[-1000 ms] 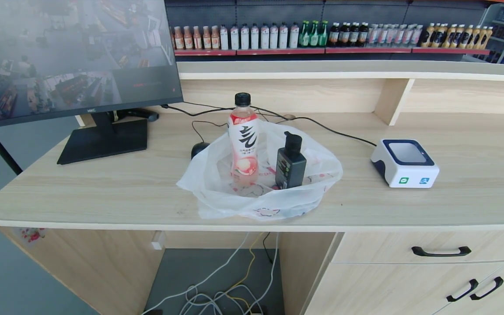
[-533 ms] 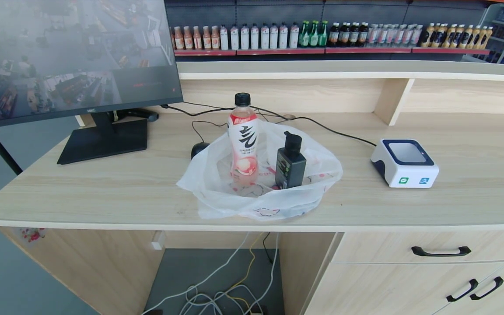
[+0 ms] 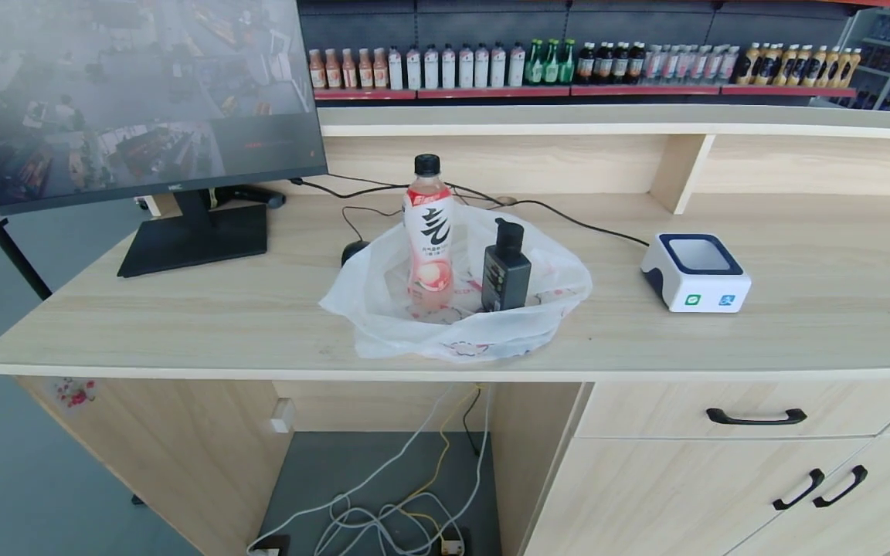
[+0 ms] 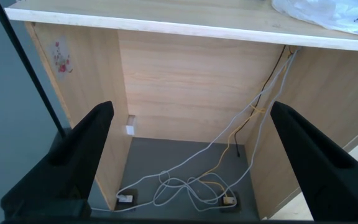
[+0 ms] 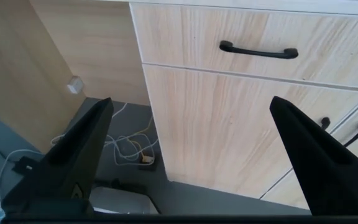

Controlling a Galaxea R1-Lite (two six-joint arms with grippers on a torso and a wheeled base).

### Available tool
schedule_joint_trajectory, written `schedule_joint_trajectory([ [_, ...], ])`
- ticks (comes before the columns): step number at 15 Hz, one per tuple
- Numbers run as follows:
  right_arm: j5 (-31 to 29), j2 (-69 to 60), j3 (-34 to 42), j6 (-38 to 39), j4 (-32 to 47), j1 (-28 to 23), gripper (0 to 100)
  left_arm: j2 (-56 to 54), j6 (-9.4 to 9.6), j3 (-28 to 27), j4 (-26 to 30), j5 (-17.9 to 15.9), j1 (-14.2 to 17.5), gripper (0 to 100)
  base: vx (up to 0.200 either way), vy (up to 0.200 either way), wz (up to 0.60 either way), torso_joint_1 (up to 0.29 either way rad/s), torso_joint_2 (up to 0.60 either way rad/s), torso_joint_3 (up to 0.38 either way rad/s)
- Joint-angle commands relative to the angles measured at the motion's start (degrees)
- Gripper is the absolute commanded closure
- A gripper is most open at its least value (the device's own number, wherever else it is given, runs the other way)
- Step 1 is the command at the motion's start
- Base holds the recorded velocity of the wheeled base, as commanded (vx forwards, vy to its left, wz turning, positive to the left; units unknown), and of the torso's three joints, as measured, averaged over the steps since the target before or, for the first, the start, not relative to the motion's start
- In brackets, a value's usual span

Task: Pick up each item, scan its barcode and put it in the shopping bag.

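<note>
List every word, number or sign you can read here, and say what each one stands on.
No text reads clearly enough to quote.
Pink drink bottle: one big black brush-style character; small print blurred.
Black pump bottle: label too small.
Monitor: tiny logo on the lower bezel, unreadable.
Scanner: green and blue icon squares, no words.
Shopping bag: red print, blurred.
Shelf bottles: labels too small.

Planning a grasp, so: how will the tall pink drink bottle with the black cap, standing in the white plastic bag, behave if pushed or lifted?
The pink drink bottle is tall and narrow, so it probably tips easily. It looks full, likely heavy. The crumpled white plastic bag beneath may give unsteady footing.
</note>
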Motion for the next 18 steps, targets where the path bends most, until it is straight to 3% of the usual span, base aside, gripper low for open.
schedule_joint_trajectory([
  [1, -0.01, 0.13, 0.05, 0.66, -0.01, 0.06, 0, -0.01, 0.06, 0.0, 0.0, -0.01, 0.0, 0, 0.0, 0.0, 0.0, 0.0, 0.0, 0.0],
  [18, -0.01, 0.13, 0.05, 0.66, -0.1, 0.06, 0, -0.01, 0.06, 0.0, 0.0, -0.01, 0.0, 0, 0.0, -0.2, 0.0, 0.005, 0.01, 0.001],
])
